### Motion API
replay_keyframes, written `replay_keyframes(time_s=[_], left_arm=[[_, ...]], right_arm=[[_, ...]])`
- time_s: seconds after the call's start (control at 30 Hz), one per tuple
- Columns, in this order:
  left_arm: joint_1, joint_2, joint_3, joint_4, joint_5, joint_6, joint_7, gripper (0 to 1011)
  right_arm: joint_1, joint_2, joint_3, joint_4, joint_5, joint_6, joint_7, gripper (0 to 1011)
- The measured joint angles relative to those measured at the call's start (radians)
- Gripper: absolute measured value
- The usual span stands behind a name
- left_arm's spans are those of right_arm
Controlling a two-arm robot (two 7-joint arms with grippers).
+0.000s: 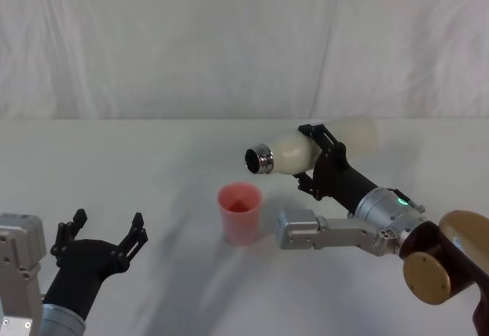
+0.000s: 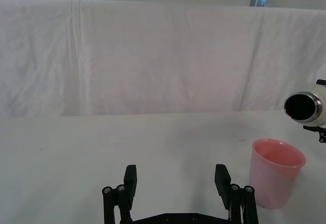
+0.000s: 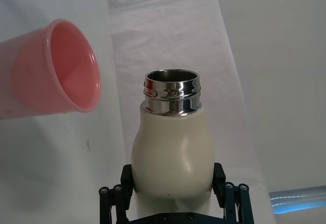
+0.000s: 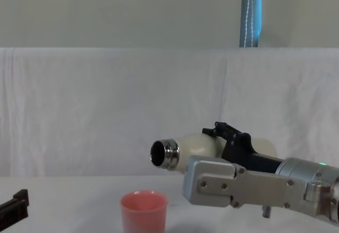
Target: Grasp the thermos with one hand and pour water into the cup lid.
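Observation:
My right gripper (image 1: 315, 160) is shut on the cream-white thermos (image 1: 290, 153) and holds it tipped almost level above the table. Its open steel neck points left, just above and to the right of the pink cup lid (image 1: 240, 212). The cup lid stands upright on the table. In the right wrist view the black fingers (image 3: 127, 178) clamp the thermos (image 3: 173, 142) body, and the cup lid (image 3: 56, 71) sits to the left of the neck. The chest view shows the thermos (image 4: 196, 145) mouth higher than the cup lid (image 4: 143, 209). My left gripper (image 1: 107, 233) rests open at the near left.
A white cloth hangs as a backdrop behind the table. From the left wrist, the open left gripper (image 2: 176, 180) has the cup lid (image 2: 277, 173) and the thermos (image 2: 304, 107) mouth far off to one side.

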Motion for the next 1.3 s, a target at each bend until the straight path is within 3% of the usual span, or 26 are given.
replay_keyframes(time_s=[1.3], left_arm=[[0.000,0.000,0.000,0.000,0.000,0.000,0.000,1001]], right_arm=[[0.023,0.016,-0.028,0.005,-0.048,0.011,-0.022,950]])
